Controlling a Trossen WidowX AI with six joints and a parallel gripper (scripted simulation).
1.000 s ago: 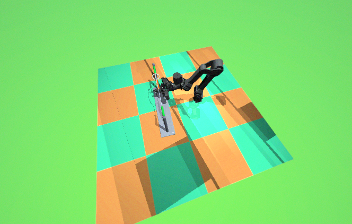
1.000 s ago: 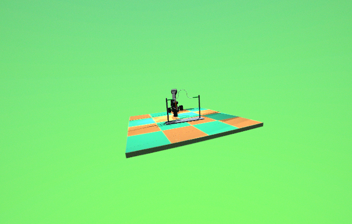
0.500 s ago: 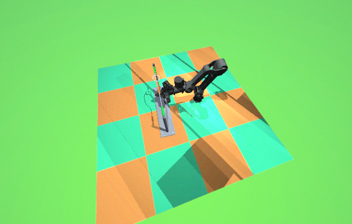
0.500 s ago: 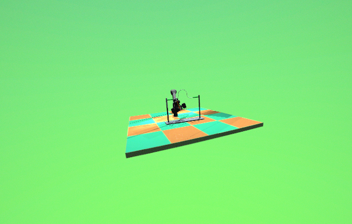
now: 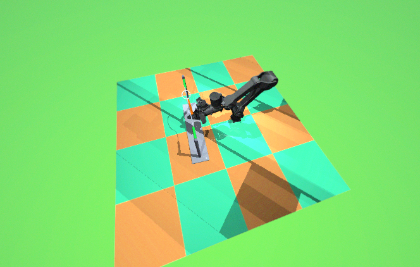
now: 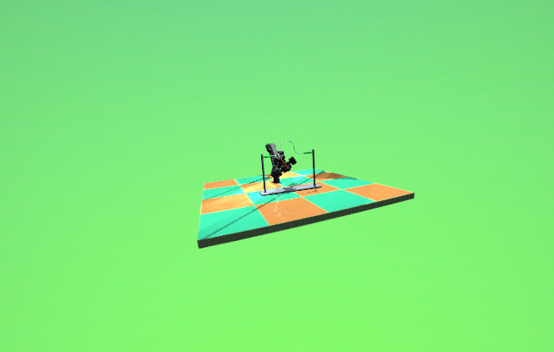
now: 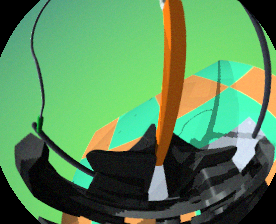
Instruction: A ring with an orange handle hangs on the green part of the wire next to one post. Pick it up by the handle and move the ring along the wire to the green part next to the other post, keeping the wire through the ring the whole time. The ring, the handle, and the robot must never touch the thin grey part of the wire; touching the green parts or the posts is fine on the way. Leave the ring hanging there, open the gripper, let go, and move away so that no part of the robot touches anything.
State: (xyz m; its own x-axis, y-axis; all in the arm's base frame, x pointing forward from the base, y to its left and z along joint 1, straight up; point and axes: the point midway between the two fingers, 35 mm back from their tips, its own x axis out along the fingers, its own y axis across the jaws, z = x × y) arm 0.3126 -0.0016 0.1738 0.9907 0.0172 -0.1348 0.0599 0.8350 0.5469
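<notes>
In the top view, nearest is the goal post (image 5: 197, 149) (image 6: 314, 168) (image 7: 64, 152), with its green part (image 5: 194, 132) (image 6: 308, 152) (image 7: 40, 124) toward 6 o'clock from the ring (image 5: 181, 94) (image 6: 279, 155) (image 7: 162, 4). Farther off, the orange handle (image 5: 190, 105) (image 6: 284, 163) (image 7: 173, 65) is clamped by the gripper (image 5: 192, 114) (image 6: 288, 166) (image 7: 155, 127), tilted toward 5 o'clock below the ring in the exterior view. The ring is placed around the wire, just beyond the start post's green part (image 5: 185, 83) (image 6: 269, 156); its clearance cannot be judged. The thin grey wire (image 6: 293, 146) (image 7: 33, 45) arches toward 1 o'clock there, so the ring is best raised slowly, kept centred and turned square to each bend, with handle and fingers held clear
</notes>
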